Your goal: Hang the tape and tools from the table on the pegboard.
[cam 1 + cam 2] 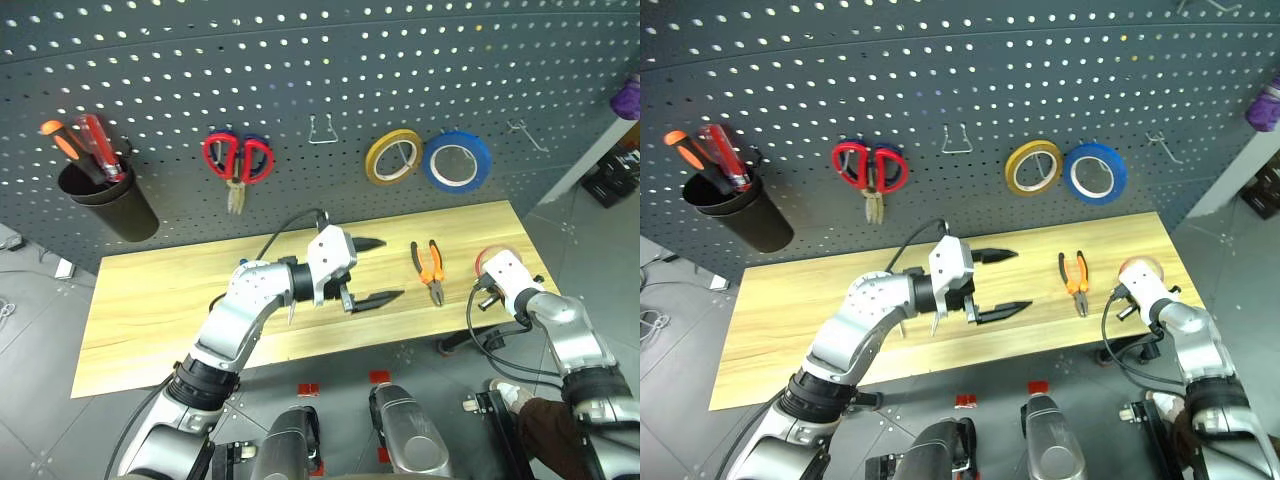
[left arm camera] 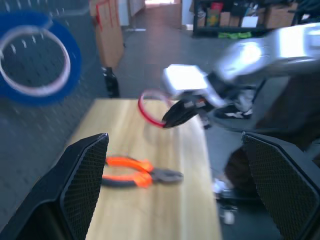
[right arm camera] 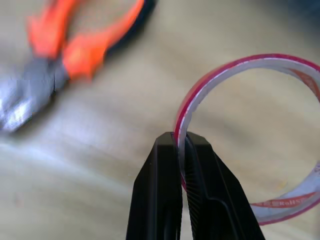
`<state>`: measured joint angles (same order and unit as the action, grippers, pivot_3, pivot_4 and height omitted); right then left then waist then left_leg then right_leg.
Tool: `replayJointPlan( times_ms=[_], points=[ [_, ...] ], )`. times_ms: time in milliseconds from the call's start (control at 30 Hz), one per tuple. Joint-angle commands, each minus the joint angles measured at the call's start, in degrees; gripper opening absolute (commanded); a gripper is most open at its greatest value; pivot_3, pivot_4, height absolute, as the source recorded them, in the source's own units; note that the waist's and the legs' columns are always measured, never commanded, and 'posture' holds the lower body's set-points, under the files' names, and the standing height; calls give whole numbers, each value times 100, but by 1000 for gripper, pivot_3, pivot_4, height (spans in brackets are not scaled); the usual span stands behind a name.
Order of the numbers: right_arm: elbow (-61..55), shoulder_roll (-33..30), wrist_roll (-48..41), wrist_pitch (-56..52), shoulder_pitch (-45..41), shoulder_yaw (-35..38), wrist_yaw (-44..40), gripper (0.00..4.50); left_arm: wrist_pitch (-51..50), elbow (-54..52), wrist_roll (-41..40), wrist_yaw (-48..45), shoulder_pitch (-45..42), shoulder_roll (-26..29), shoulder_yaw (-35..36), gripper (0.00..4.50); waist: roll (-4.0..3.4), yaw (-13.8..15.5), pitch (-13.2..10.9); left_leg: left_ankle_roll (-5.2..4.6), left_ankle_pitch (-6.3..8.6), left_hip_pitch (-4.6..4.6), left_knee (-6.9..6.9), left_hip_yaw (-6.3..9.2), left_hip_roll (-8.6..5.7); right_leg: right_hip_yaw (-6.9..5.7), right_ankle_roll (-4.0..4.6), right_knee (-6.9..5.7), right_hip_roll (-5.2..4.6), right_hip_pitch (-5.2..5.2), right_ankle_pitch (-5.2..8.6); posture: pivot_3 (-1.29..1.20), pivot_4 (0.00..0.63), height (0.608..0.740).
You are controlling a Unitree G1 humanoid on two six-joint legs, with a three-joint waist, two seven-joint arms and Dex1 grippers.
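My right gripper [image 3: 181, 140] is shut on the rim of the thin red ring of tape [image 3: 260, 135], near the right end of the table [image 1: 170, 300]. The ring hangs just above the wood. The orange-and-black pliers [image 1: 429, 268] lie flat on the table, to the left of the tape. Over the middle of the table my left gripper [image 1: 393, 267] stands open and level, pointing right toward the pliers, with nothing between its fingers. The dark pegboard [image 1: 300, 80] rises behind the table.
On the pegboard hang red-handled scissors [image 1: 238, 158], a yellow roll [image 1: 393, 157] and a wider blue roll [image 1: 456, 161]. An empty metal hook [image 1: 322, 130] sits between the scissors and the yellow roll. A black cup [image 1: 105, 195] at the left holds orange and red screwdrivers.
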<state>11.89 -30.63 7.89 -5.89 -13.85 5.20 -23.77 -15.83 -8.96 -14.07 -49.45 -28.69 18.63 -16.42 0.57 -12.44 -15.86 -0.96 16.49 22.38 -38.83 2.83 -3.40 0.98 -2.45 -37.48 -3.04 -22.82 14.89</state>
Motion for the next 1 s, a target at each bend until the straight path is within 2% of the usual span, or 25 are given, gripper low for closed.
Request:
replayJointPlan(
  times_ms=[33,167,333,500,667,767,833,933,1000],
  points=[
    [-1339,335,-86,281,-46,320,728,77,11,-74,281,333,-297,-192,-98,4500,2,-78,-1,-2,1,2,-4,-7,0,6,-1,-14,0,-9,0,-429,268,740],
    [-992,424,-246,288,-738,460,934,77,185,86,646,679,-528,-341,-140,4500,2,-209,-1,-6,0,7,-5,-10,-1,7,-2,-37,1,-28,-1,-437,267,740],
    [953,344,-741,497,-2433,695,859,77,228,229,820,915,-614,-468,-103,4500,2,-339,-1,-14,-3,21,-3,-13,-2,10,0,-35,1,-42,-2,-436,262,740],
    [2806,376,-1286,500,-3669,950,476,77,226,204,867,972,-599,-463,-56,4500,2,-362,-1,-18,-4,29,-2,-11,-1,7,1,-33,1,-45,-2,-420,258,740],
    [3896,399,-1797,301,-4407,1152,-54,77,222,196,906,1004,-529,-369,13,4500,1,-383,-1,-22,-6,33,-3,-14,-3,10,2,-33,-1,-46,-3,-397,259,740],
    [3993,375,-1681,234,-4383,958,-109,844,231,171,925,1010,-434,-214,72,4500,1,-385,-1,-22,-6,34,-3,-13,-2,9,2,-35,-1,-47,-3,-398,259,740],
    [3683,411,-1489,29,-4014,719,-54,1473,258,176,945,978,-276,36,199,4500,1,-385,-1,-22,-6,35,-3,-13,-2,10,2,-36,-1,-48,-3,-397,261,740],
    [2499,557,-1321,-770,-3091,335,74,2541,186,178,855,884,65,499,516,4500,1,-370,0,-21,-6,34,-1,-8,0,8,2,-41,0,-49,-3,-396,265,740],
    [1451,716,-1294,-1727,-2493,84,225,3232,147,207,771,794,258,778,709,4500,0,-348,0,-21,-7,41,-1,-6,2,9,2,-48,0,-62,-3,-396,265,740]
  ],
)
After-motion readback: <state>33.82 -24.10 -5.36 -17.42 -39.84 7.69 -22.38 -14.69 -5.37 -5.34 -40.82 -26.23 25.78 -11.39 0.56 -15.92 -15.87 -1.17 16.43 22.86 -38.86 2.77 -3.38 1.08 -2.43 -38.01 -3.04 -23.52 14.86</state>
